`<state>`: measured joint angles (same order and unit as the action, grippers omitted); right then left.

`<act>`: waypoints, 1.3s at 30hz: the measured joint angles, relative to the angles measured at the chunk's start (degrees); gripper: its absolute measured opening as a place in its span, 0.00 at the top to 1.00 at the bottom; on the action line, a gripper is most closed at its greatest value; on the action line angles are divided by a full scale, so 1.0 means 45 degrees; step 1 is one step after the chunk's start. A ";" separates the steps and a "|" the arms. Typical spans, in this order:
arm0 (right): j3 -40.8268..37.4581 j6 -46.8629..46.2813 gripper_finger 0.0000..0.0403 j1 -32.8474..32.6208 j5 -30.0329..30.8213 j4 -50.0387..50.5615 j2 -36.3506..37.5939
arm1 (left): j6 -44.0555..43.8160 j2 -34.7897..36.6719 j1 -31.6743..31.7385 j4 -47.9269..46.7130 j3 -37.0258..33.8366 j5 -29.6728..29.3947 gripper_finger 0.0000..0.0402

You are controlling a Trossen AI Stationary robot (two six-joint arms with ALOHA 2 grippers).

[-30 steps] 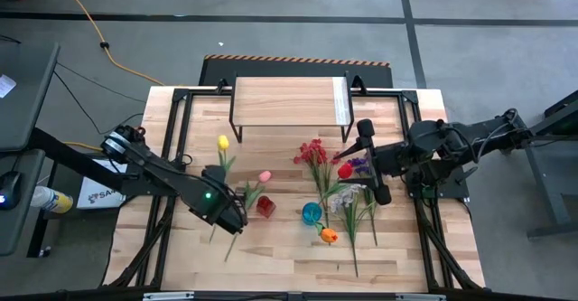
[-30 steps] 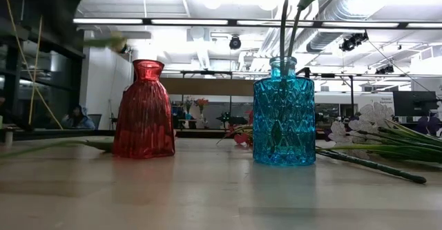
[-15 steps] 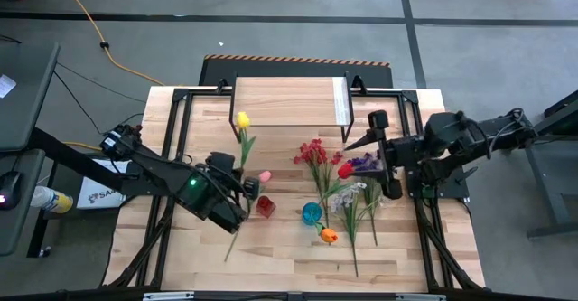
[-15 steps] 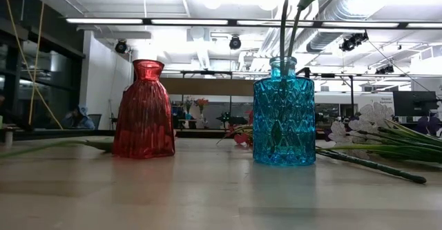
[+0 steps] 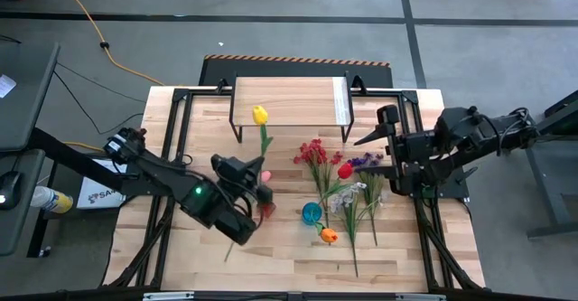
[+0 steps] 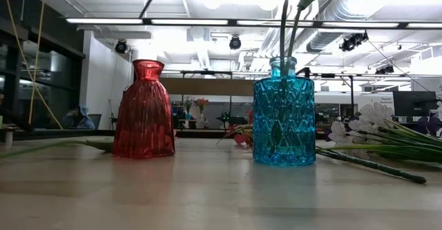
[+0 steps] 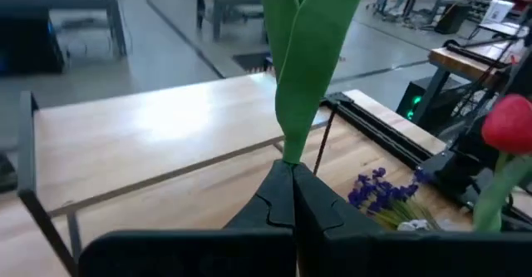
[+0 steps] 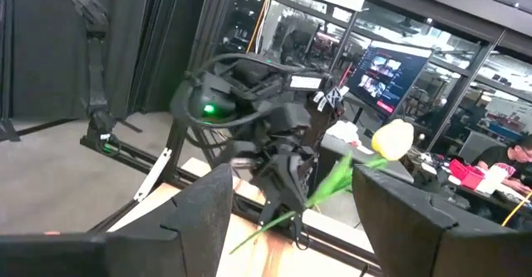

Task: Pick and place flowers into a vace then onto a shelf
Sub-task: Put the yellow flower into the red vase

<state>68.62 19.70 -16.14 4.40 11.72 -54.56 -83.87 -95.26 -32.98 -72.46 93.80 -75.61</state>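
My left gripper (image 5: 256, 191) (image 7: 293, 173) is shut on the yellow tulip (image 5: 260, 114), close over the red vase (image 5: 267, 209) (image 6: 145, 109). The tulip's head shows over the near edge of the shelf (image 5: 289, 100). The pink tulip (image 5: 265, 176) lies on the table beside the gripper. The blue vase (image 5: 312, 213) (image 6: 283, 112) holds green stems with an orange tulip (image 5: 328, 235). My right gripper (image 5: 390, 152) (image 8: 291, 219) is open and holds nothing; it hangs at the right side by the purple spray (image 5: 361, 164). My left gripper pinches the yellow tulip's green stem (image 7: 291, 148) between its two fingers, where a long leaf (image 7: 312, 44) joins it, well below the head. The flower is lifted clear of the table. It rises beyond the fingertips toward the shelf, and its head (image 8: 392, 138) is high.
A red cluster (image 5: 313, 152), a red tulip (image 5: 345, 169) (image 7: 511, 123) and whitish sprays (image 5: 348, 197) lie between the blue vase and my right gripper, their stems (image 6: 373, 162) running toward the near edge. Bare wood shows at the near left of the table (image 5: 172, 256).
My left gripper has moved toward the table's right and turned, carrying the yellow tulip. The tulip has swung from the table's left toward the shelf, and its head now stands at the shelf's near edge. My right gripper has drawn back toward the right edge, still open.
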 joint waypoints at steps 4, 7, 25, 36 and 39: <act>0.0000 0.0000 0.41 0.0000 0.0047 0.0016 -0.0022 | -0.0248 -0.0598 -0.0142 0.0191 -0.0005 -0.0658 0.95; 0.0000 0.0033 0.41 0.0000 0.0295 0.0017 -0.0022 | -0.0654 -0.0983 -0.0275 0.0221 -0.0005 -0.0936 0.95; 0.0000 -0.0029 0.41 0.0000 0.0374 0.0050 -0.0022 | -0.1512 -0.1997 -0.0348 0.0076 -0.0005 -0.1270 0.95; 0.0000 -0.0029 0.41 0.0000 0.0369 0.0303 -0.0022 | -0.1430 -0.1997 -0.0348 -0.0265 -0.0005 -0.0594 0.95; 0.0000 -0.0029 0.41 0.0000 0.0369 0.0307 -0.0022 | -0.1430 -0.1989 -0.0348 -0.0187 -0.0048 -0.0539 0.95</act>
<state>68.62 19.57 -16.14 6.07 13.10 -54.65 -90.30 -104.21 -34.54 -73.30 93.58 -78.03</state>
